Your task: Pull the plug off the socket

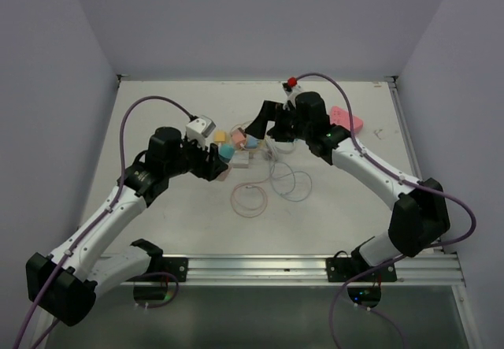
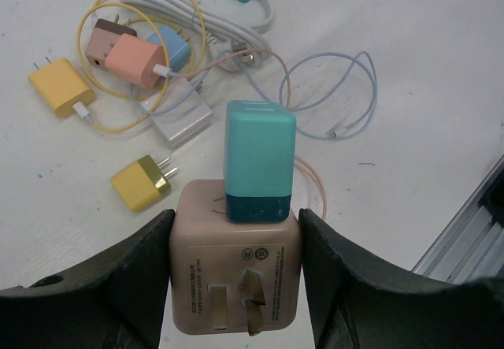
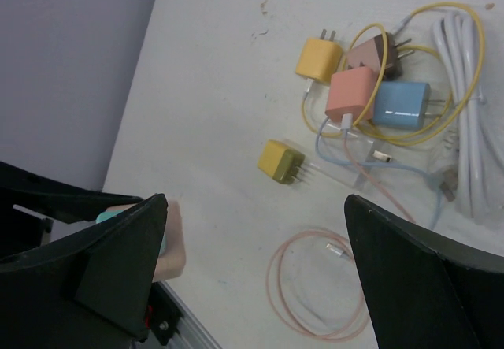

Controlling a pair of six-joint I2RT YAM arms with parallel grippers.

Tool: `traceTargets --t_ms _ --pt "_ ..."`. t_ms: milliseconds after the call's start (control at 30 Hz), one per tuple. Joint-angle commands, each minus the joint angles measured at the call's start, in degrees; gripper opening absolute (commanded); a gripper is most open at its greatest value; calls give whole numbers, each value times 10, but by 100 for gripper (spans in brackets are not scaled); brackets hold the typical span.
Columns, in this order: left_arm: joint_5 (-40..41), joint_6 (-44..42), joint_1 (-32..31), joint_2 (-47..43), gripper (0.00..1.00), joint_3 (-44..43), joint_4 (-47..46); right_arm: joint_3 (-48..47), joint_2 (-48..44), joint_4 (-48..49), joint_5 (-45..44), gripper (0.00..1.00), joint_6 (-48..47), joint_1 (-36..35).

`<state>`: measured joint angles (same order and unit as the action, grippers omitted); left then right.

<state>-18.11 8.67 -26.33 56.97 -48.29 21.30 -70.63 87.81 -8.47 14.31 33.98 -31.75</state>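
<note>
My left gripper (image 2: 236,264) is shut on a beige cube socket (image 2: 236,282), one finger on each side, holding it above the table with its metal prongs facing the camera. A teal plug (image 2: 260,160) with a dark teal base sits plugged into the socket's top face. In the top view the left gripper (image 1: 217,165) holds them left of the charger pile, with the teal plug (image 1: 226,152) showing. My right gripper (image 3: 256,223) is open and empty, hovering above the table; the socket (image 3: 173,243) shows at its left finger's edge. In the top view the right gripper (image 1: 264,124) is just right of the pile.
A pile of chargers lies on the table: yellow (image 2: 61,87), pink (image 2: 135,60), blue (image 2: 175,48), a small olive-yellow plug (image 2: 143,182), a white coiled cable (image 2: 197,10). A pink cable loop (image 1: 250,198) lies nearer. A metal rail (image 1: 315,266) runs along the front edge.
</note>
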Motion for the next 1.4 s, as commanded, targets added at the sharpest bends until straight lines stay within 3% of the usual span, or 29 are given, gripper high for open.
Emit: traceTargets --t_ms 0,133,500,667,833,933,1267,1367 --pt "-23 18 -2 2 0 -2 -76 44 -40 71 44 99 107 -1" --pt "-38 31 -5 11 0 -3 -92 78 -52 150 70 99 165 -8" --pt "-20 41 -20 32 0 -6 -127 82 -41 201 92 98 180 -50" --pt "-18 43 -24 34 0 -7 -140 76 -22 195 93 95 169 -67" --pt "-11 45 -26 34 0 -8 -147 80 -14 193 89 84 166 -84" --pt "-8 46 -27 31 0 -5 -151 85 -16 195 85 76 166 -88" --pt "-8 52 -30 14 0 21 -132 81 -22 179 71 0 156 -87" --pt "-14 58 -34 3 0 43 -120 69 -23 158 56 0 143 -82"
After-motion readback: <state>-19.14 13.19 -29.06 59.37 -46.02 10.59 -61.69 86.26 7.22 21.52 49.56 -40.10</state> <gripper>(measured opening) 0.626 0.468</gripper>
